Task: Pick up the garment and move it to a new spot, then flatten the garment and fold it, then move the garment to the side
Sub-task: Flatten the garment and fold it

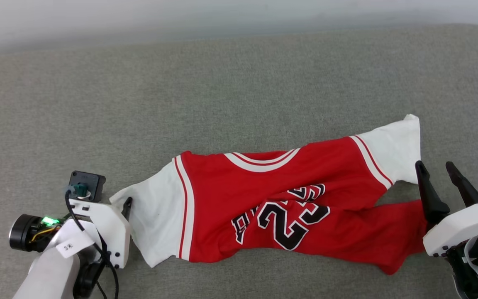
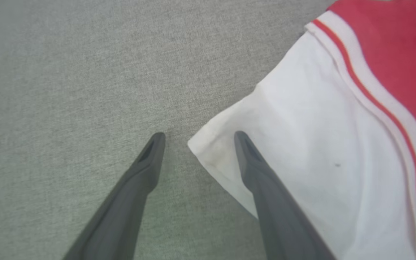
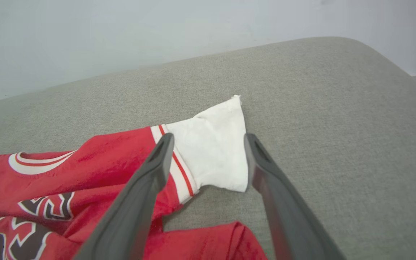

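The garment (image 1: 272, 199), a red jersey with white sleeves and black "23" lettering, lies crumpled and stretched sideways on the grey padded surface (image 1: 222, 83). My left gripper (image 1: 126, 205) is open at its left white sleeve. In the left wrist view the sleeve (image 2: 320, 144) has its corner between the spread fingers of that gripper (image 2: 199, 135), and one finger lies over the cloth. My right gripper (image 1: 435, 165) is open just right of the right white sleeve. In the right wrist view its fingers (image 3: 208, 136) frame that sleeve (image 3: 215, 151) from above without gripping it.
The grey padded surface has a rounded far right corner (image 3: 374, 54) and a pale wall (image 1: 239, 12) behind it. Bare grey fabric extends behind and to the left of the jersey.
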Robot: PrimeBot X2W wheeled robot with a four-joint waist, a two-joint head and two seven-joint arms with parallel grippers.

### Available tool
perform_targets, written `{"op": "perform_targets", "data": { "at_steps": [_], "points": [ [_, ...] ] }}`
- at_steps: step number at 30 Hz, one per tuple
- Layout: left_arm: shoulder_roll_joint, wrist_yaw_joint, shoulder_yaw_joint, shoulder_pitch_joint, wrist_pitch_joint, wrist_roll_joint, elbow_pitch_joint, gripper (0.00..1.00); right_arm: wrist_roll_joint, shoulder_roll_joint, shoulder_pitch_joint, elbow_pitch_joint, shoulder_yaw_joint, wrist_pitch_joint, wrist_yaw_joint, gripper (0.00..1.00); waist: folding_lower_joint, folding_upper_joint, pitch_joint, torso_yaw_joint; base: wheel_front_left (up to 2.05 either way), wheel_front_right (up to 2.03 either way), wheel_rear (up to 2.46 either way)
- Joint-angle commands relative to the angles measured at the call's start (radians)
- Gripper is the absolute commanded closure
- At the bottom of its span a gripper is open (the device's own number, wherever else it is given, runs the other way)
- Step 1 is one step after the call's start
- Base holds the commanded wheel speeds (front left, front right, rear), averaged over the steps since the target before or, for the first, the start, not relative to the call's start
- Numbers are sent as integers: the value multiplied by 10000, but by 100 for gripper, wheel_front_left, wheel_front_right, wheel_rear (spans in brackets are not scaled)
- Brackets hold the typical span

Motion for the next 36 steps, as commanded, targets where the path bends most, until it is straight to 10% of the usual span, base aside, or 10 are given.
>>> {"op": "perform_targets", "data": {
  "at_steps": [1,9,10,11,17,28,36],
  "points": [
    [78,53,-18,-158,68,66,112,0,-36,33,-167,-51,-22,-41,-8,0,0,0,186,-95,0,0,0],
    [205,82,-306,-290,657,220,1257,0,-61,72,-203,-144,-25,-68,-8,0,0,0,522,-192,0,0,0],
    [131,-26,-394,-196,828,117,1356,27,-62,72,-206,-149,-27,-67,-8,0,0,0,533,-195,0,0,0],
    [29,-133,-478,-104,1003,-4,1406,100,-64,71,-213,-157,-40,-60,-8,0,0,0,544,-191,0,0,0],
    [-75,-305,-735,271,1250,-218,1252,100,-128,85,-218,-78,-132,-19,-8,0,0,0,396,-37,0,0,0],
    [-206,807,172,-281,-1971,359,36,100,-117,-281,-157,-14,95,402,-8,0,0,0,-357,248,0,0,0],
    [-322,1094,260,392,-2182,141,-1807,100,-295,-1372,-1099,-177,115,3319,-8,0,0,0,-209,760,0,0,0]
  ]
}}
